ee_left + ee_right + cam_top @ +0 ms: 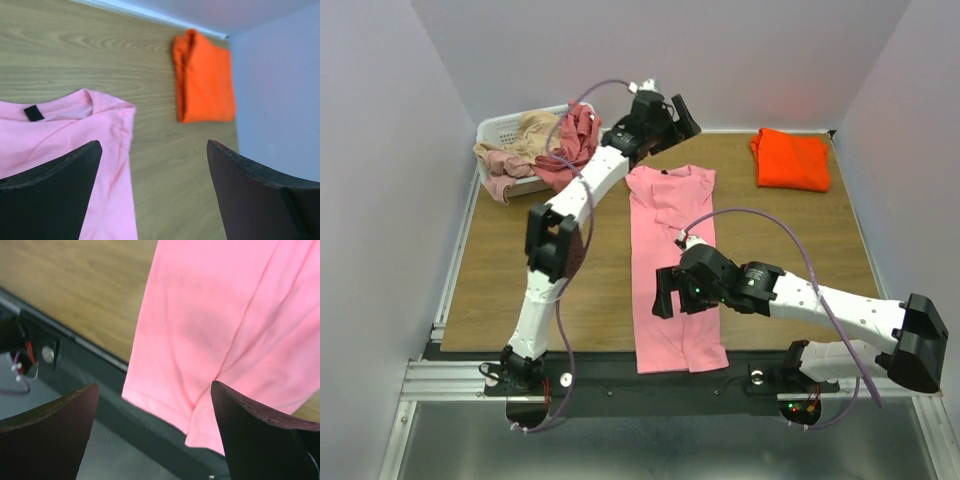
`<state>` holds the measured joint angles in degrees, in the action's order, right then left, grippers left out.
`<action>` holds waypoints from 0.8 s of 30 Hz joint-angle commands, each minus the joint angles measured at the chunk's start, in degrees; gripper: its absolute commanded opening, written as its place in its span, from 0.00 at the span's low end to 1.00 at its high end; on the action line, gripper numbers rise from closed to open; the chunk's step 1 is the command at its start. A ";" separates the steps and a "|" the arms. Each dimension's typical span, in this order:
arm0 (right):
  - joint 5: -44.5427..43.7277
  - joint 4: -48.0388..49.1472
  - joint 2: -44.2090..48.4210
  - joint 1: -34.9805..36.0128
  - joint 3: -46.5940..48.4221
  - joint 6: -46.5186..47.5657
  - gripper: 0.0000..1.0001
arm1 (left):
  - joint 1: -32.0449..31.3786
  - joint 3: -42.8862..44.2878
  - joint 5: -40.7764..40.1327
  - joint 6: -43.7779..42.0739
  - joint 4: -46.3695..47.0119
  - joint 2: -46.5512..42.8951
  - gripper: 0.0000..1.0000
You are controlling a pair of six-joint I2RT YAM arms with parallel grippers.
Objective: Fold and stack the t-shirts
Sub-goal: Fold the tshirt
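Note:
A bright pink t-shirt (pixel 672 262) lies in a long folded strip down the table's middle, its dark neck label (pixel 33 113) at the far end and its hem (pixel 165 405) hanging over the near edge. A folded orange t-shirt (pixel 790 159) lies at the back right, also in the left wrist view (pixel 204 77). My left gripper (pixel 682 116) is open and empty above the pink collar's right corner (pixel 117 112). My right gripper (pixel 667 297) is open and empty above the pink shirt's lower part.
A white laundry basket (pixel 500 128) at the back left holds dusty rose (pixel 575 145) and tan (pixel 525 135) shirts, some spilling over its rim. A black metal rail (pixel 620 375) runs along the near table edge. Walls close in on both sides.

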<state>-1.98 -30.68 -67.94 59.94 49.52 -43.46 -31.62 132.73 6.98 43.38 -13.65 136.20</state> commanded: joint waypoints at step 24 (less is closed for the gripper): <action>-19.91 -1.40 -54.48 -25.39 42.58 17.62 1.00 | -11.19 -100.99 -10.06 7.42 6.62 -89.70 0.99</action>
<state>-18.81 -32.58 -118.89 35.57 87.79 -28.53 -42.44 30.98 -2.98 49.47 -10.98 53.76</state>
